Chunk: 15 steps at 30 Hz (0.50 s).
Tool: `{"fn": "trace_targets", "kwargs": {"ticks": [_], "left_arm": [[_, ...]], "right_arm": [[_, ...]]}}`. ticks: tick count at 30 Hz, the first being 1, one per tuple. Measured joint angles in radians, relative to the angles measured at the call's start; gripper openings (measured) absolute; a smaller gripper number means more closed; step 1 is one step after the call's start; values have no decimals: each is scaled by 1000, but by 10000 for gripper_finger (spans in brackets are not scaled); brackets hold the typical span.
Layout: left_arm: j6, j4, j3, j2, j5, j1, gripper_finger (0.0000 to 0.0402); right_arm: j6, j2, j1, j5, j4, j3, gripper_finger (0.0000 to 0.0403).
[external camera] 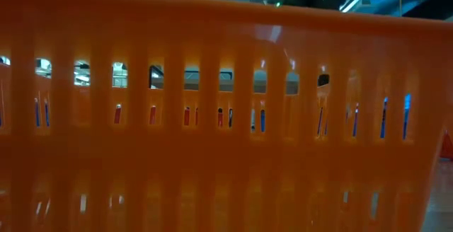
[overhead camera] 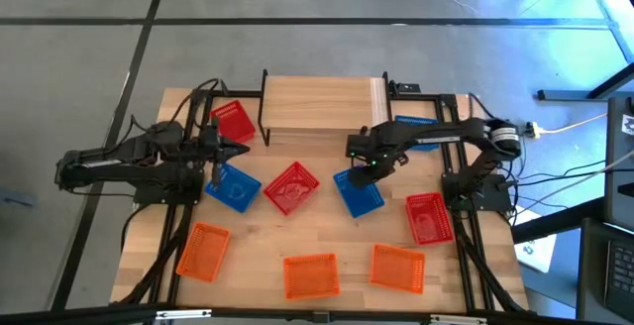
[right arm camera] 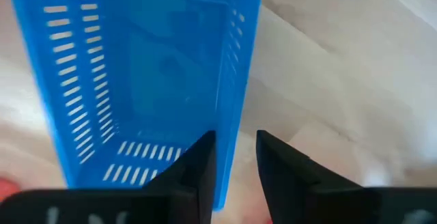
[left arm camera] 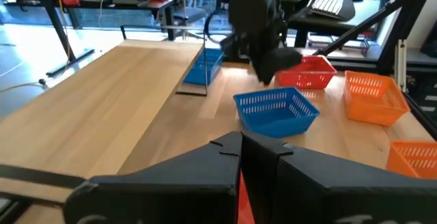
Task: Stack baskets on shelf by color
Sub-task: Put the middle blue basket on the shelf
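The shelf (overhead camera: pixel 322 107) stands at the table's far middle with nothing on its top. My right gripper (right arm camera: pixel 235 145) is open and points down over a blue basket (overhead camera: pixel 359 193) at mid-table. One finger is inside that basket's wall (right arm camera: pixel 237 94) and one outside; no touch shows. My left gripper (left arm camera: pixel 240 138) is shut and empty, held level by the shelf's left end, between a red basket (overhead camera: pixel 235 122) and a blue one (overhead camera: pixel 233 186). Another red basket (overhead camera: pixel 291 187) sits on the table at the centre.
A third blue basket (overhead camera: pixel 416 132) sits by the shelf's right end and a red one (overhead camera: pixel 429 218) at the right. Three orange baskets (overhead camera: pixel 203 251) (overhead camera: pixel 311 274) (overhead camera: pixel 398 268) line the near edge; the middle one's wall (external camera: pixel 226 119) fills the low view.
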Motion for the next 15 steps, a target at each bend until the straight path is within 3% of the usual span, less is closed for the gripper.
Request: {"fn": "trace_targets", "kwargs": {"ticks": [12,15], "left_arm": [[1,-1,8,0,0,0,0],[1,-1,8,0,0,0,0]], "right_arm": [[-139,121,-31,21,75,0,100],[-183,143,-38,2,125,0,72]]}}
